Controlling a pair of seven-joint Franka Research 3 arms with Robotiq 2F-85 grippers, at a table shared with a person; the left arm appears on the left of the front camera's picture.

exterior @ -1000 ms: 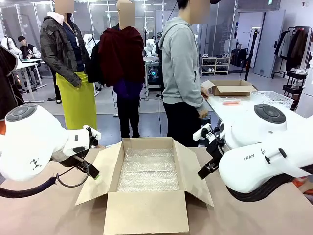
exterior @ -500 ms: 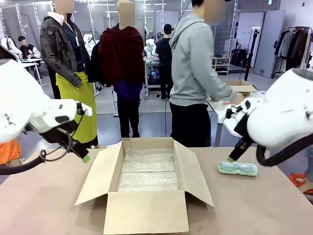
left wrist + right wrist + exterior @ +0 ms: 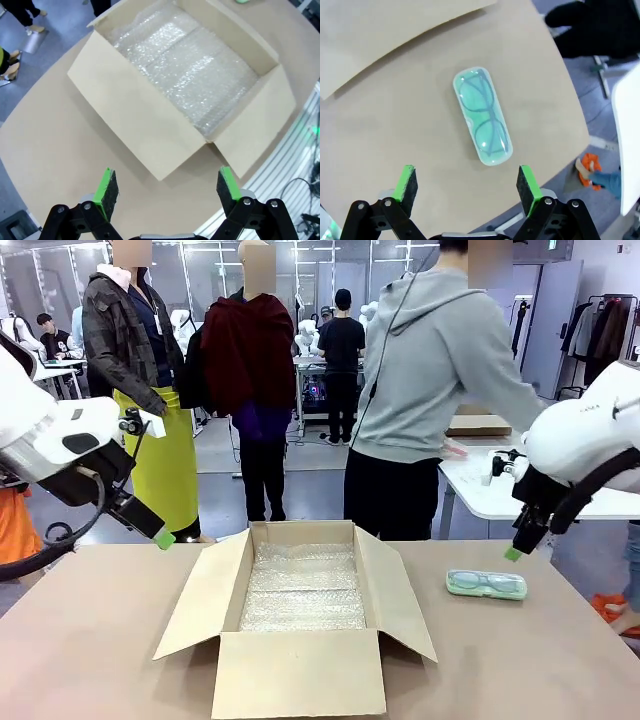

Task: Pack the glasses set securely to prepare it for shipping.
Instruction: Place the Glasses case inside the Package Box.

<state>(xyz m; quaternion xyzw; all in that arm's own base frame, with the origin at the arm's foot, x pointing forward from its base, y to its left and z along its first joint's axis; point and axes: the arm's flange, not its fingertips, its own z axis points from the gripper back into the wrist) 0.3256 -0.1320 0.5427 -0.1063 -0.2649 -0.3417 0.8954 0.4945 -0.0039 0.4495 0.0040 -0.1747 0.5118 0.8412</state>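
We hold our right gripper [image 3: 467, 186] wide open and empty above the mint green glasses case [image 3: 482, 122] lying on the table [image 3: 520, 660] beside the open padded box [image 3: 300, 675], so next we likely lower and grasp it; our left gripper [image 3: 163, 186] hangs open, empty.

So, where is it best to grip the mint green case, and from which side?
Take the mint green case at its middle, across the narrow width, coming straight down from above. It lies flat on the table, its long sides are free and its ends are rounded. The open right gripper hangs over it.
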